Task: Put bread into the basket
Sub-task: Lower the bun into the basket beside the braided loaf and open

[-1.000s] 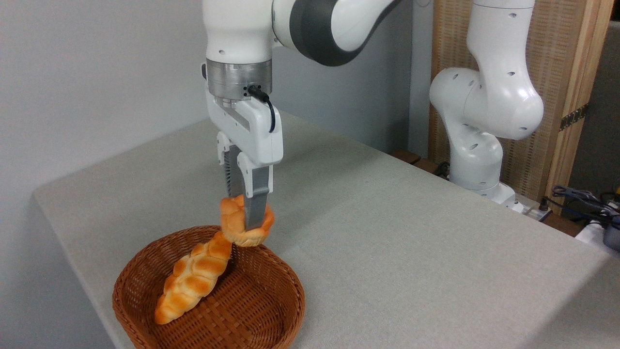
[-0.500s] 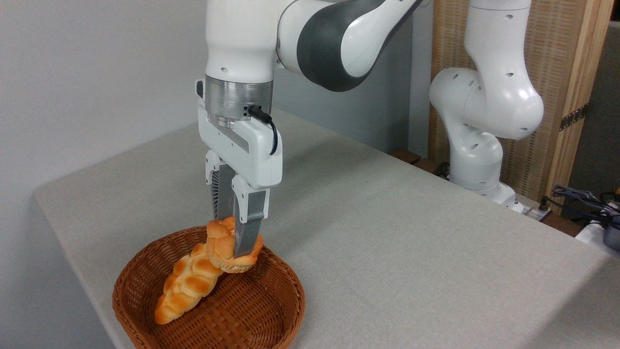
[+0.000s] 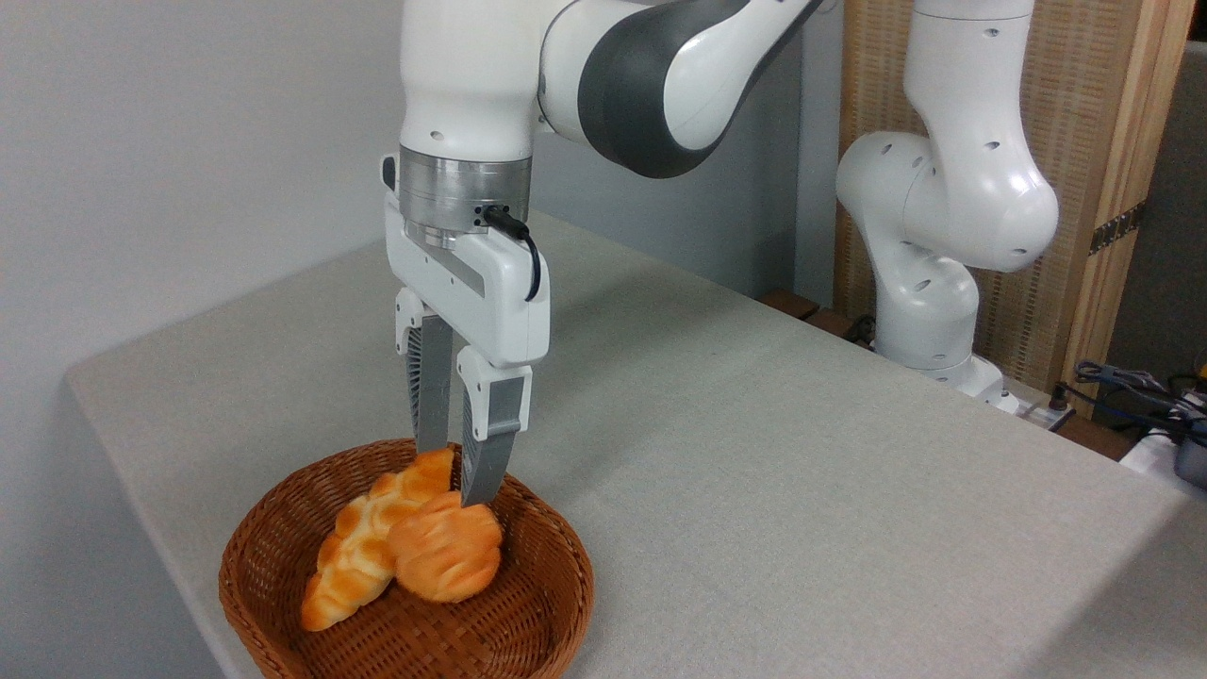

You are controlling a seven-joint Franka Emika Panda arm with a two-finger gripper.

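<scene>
Claw point(image 3: 457, 471): open, its two grey fingers parted with a wide gap and holding nothing; it points straight down over the back part of the basket, the nearer fingertip just above, perhaps touching, the bun's top edge.
Arm point(image 3: 603, 75): white with dark grey joints, reaching in from the upper right and bending down to a silver wrist ring; a black cable plugs in at the wrist.
Table point(image 3: 754, 453): wide, covered in pale grey-beige cloth, its left corner near the basket.
Wall point(image 3: 189, 123): plain pale grey, behind and left of the table.
Panel point(image 3: 1113, 141): light wood and woven slats, standing behind the arm's base at the right.
Basket point(image 3: 556, 585): round, shallow, brown wicker, sitting at the table's near left edge, partly cut off by the bottom of the view.
Loaf point(image 3: 354, 556): long, braided, golden, lying slantwise inside the basket from lower left to upper right.
Bun point(image 3: 445, 558): round, golden-orange, ridged; lying inside the basket, touching the loaf's right side and partly covering it.
Cables point(image 3: 1132, 387): dark tangle at the far right edge.
</scene>
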